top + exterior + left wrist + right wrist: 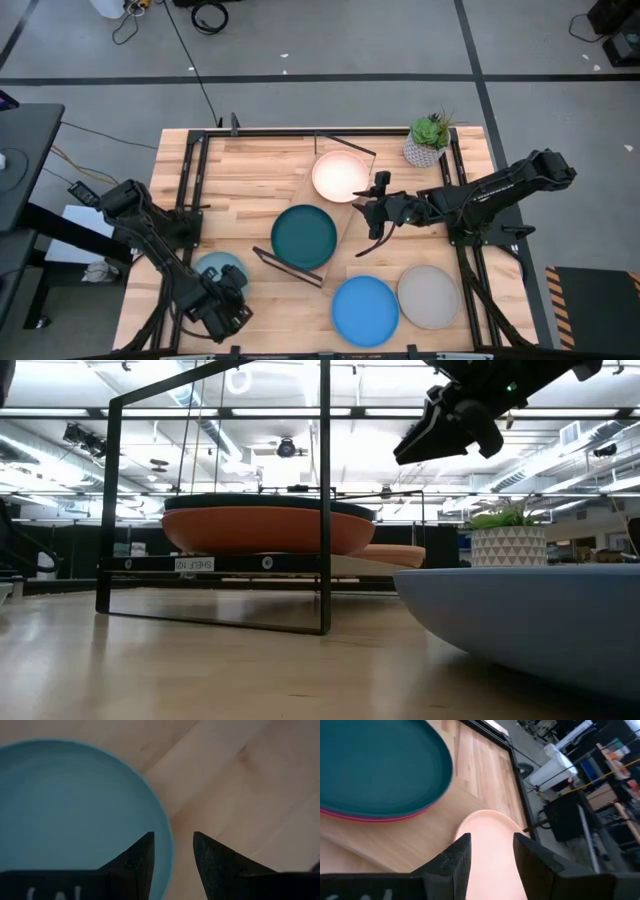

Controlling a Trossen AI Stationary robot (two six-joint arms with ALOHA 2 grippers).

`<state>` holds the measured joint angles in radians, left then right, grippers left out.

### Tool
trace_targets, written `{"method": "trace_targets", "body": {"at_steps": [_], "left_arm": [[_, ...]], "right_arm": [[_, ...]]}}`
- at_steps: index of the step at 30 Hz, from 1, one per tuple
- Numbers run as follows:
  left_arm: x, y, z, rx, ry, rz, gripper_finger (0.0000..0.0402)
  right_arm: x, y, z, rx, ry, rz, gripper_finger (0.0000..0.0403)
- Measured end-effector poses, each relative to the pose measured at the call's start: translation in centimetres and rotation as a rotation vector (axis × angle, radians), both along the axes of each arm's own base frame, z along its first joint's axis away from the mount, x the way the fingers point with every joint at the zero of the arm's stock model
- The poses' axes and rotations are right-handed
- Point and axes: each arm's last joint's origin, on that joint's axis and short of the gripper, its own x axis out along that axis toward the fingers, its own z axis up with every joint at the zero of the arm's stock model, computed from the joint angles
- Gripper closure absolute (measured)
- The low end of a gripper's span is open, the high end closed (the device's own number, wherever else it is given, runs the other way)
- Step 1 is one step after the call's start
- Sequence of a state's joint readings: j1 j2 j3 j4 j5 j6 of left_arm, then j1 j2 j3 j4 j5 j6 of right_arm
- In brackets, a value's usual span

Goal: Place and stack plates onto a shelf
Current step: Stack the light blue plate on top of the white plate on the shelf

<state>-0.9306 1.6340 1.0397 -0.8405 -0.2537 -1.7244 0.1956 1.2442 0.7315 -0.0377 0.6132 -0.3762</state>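
Left hand hangs low at the near left corner of the tabletop, its fingers a little apart and straddling the rim of the pale blue plate with nothing gripped; the rim runs between the two tips in the left wrist view, and bare wood lies open beside it. Much of that plate is hidden under the arm from above.

Right hand hovers in the air at the right edge of the shelf, just beside the cream plate, fingers slightly parted and empty. In the right wrist view the cream plate shows between and beyond the tips.

On the shelf the dark teal plate tops a stack toward the near end; a magenta rim shows under it, and the low view shows an orange plate there too, though the full order of the stack cannot be made out. The cream plate sits at the far end.

A bright blue plate and a grey plate lie side by side on the tabletop near the front edge, the blue one close to the shelf's wire end frame. A potted plant stands at the far right corner. In the low view a large blue plate fills the right foreground, cut off by the frame
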Motion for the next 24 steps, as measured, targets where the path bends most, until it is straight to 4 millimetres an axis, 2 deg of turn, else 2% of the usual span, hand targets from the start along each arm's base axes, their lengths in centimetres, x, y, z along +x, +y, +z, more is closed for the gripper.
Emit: {"method": "trace_targets", "body": {"at_steps": [6,17,20,24], "left_arm": [[0.5,-0.2,-1.8,0.063,0.04,-0.022,0.026],[1.1,-0.3,-3.8,0.072,0.139,-0.015,0.0265],[1.4,-0.1,-3.9,0.067,0.148,-0.008,0.0296],[2.1,0.4,-3.4,-0.01,0.188,-0.041,0.0378]], "right_arm": [[0.1,-0.1,0.0,0.03,-0.001,0.018,0.025],[0.1,-0.2,0.0,0.034,-0.003,0.014,0.0252],[0.1,-0.2,0.0,0.034,-0.003,0.014,0.0254],[0.1,-0.2,0.0,0.035,-0.003,0.012,0.0256]]}}
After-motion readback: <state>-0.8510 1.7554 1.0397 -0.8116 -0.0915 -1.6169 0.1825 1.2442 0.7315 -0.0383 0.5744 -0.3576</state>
